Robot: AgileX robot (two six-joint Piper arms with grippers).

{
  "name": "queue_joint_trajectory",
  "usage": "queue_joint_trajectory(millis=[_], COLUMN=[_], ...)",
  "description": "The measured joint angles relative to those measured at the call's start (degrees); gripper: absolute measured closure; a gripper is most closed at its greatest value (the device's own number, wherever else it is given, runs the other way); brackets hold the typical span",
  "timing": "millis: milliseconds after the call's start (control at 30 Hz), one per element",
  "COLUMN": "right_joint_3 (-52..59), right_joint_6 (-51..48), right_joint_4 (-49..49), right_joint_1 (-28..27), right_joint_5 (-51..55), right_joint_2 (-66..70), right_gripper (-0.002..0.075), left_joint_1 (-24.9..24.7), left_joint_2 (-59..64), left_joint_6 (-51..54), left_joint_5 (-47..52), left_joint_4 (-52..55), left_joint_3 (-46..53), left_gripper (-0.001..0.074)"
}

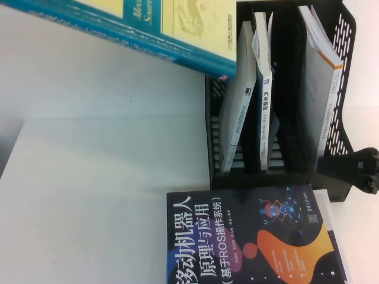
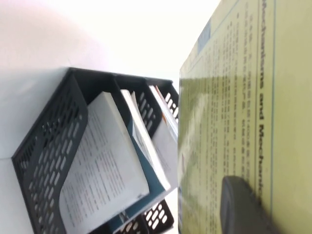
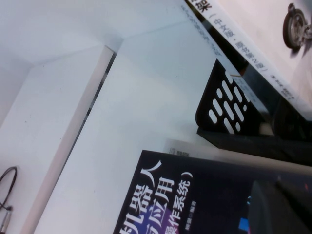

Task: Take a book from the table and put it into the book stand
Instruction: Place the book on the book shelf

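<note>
The book (image 1: 148, 23), pale yellow-green with teal bands, hangs tilted in the air at the top of the high view, its corner close to the book stand (image 1: 340, 41). My left gripper (image 2: 243, 209) is shut on the book (image 2: 243, 97): one dark finger (image 2: 239, 204) presses flat on the cover, and the other is hidden behind it. In the left wrist view the black perforated book stand (image 2: 48, 146) lies beyond the book's edge. My right gripper (image 1: 362, 168) sits low beside the stand's right side.
A dark navy book (image 1: 249, 236) with orange and purple shapes lies on the white table (image 1: 89, 177) in front of the stand. Thin white-spined books (image 1: 260, 89) and a grey one (image 1: 320, 89) fill the stand's compartments. My right gripper's finger (image 3: 273, 209) hovers near the navy book (image 3: 195, 195).
</note>
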Motion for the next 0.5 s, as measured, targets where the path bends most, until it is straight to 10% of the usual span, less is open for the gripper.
queue_joint_trajectory(millis=[500], right_joint_3=[0.0], right_joint_6=[0.0], right_joint_4=[1.0], right_joint_1=[0.0], right_joint_5=[0.4], right_joint_2=[0.0], right_gripper=[0.0722], left_joint_1=[-2.8], left_joint_2=[14.1], left_joint_6=[-2.8], left_joint_5=[-5.0], left_joint_4=[3.5], left_joint_3=[-3.0], left_gripper=[0.0540])
